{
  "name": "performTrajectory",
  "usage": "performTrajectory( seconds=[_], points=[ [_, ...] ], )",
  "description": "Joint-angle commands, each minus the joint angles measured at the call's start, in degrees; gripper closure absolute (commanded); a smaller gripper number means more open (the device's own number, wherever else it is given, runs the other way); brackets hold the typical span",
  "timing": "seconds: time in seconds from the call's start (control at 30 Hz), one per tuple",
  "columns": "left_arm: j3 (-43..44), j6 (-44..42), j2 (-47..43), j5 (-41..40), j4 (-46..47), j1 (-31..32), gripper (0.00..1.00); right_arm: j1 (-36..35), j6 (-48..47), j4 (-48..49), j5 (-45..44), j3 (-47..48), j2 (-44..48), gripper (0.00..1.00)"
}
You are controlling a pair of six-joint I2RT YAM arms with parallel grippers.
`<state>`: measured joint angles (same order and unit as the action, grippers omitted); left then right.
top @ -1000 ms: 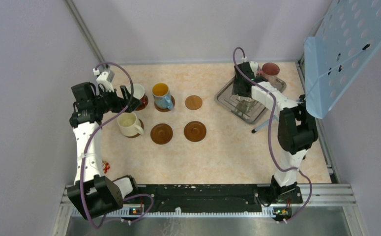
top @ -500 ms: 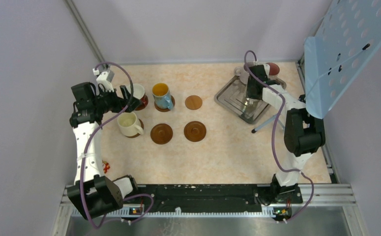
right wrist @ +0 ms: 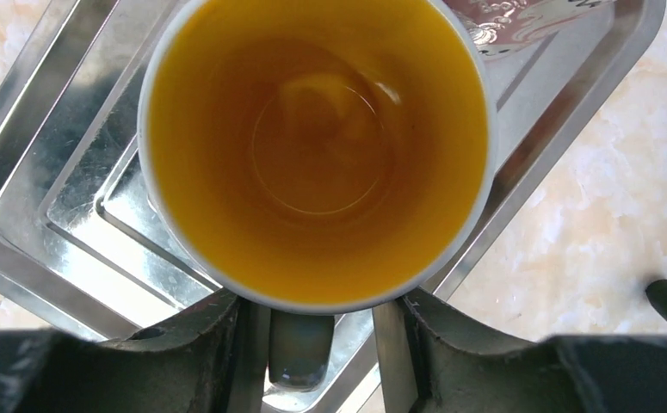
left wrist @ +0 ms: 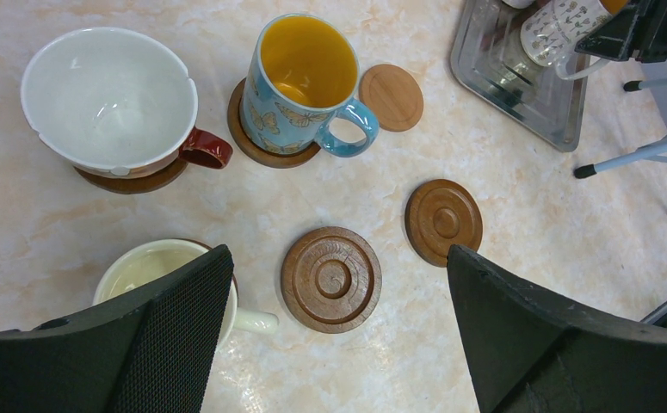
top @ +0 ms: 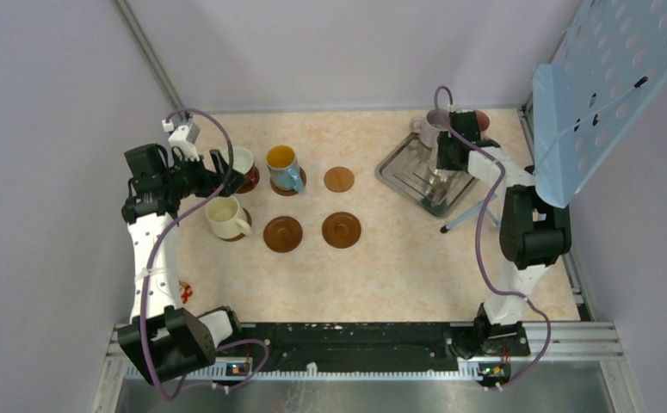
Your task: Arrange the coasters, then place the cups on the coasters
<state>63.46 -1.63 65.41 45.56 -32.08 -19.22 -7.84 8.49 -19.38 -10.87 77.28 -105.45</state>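
Now my right pincer [right wrist: 321, 340] has swung across the tray [right wrist: 46, 241] and narrowed to half open around the handle [right wrist: 299, 353] of the orange-lined mug [right wrist: 312, 146] standing there, not yet clamped, so a lift toward a bare coaster [top: 339, 179] looks next.

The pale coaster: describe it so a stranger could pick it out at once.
Find the silver metal tray at the back right of the table. Left of it, the nearest disc in the back row, just right of the blue mug, is the pale coaster. It alone is light, plain wood. The two dark coasters in front, also bare, are glossy with a centre ring.
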Motion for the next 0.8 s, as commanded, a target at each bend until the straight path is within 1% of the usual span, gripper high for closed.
performTrajectory(
  seconds=[0.0,0.23,0.27,0.3,0.33,0.37,0.6,0.77],
  points=[
    [0.1,-0.21,-0.92,0.75,2.01,-0.38,0.01,1.0,-2.8,4.72,2.13,-0.33,-0.05,0.59],
    [0.12,-0.31,-1.07,0.58,1.82,-0.37,0.01,2.16,-4.4,5.16,3.0,-1.01,-0.66,0.76],
    [0.11,-0.31,-1.07,0.58,1.84,-0.35,0.01,2.28,-4.52,5.18,3.08,-1.21,-0.45,0.8],
    [0.16,-0.32,-1.16,0.65,1.84,-0.35,0.01,2.35,-4.72,5.14,3.42,-1.31,-0.19,0.87],
    [0.17,-0.31,-1.16,0.67,1.84,-0.33,0.01,2.36,-4.86,5.2,3.71,-1.43,0.25,0.97],
    [0.13,-0.31,-1.24,0.69,1.84,-0.35,0.01,2.38,-5.15,5.16,4.13,-1.46,0.7,1.0],
    [0.12,-0.17,-1.55,0.67,1.75,-0.38,0.01,2.37,-7.93,7.58,9.19,-2.43,6.65,1.0],
    [0.21,-0.1,-1.51,0.6,1.75,-0.38,0.01,2.31,-8.15,9.18,13.6,-3.09,9.96,1.0]
  ],
)
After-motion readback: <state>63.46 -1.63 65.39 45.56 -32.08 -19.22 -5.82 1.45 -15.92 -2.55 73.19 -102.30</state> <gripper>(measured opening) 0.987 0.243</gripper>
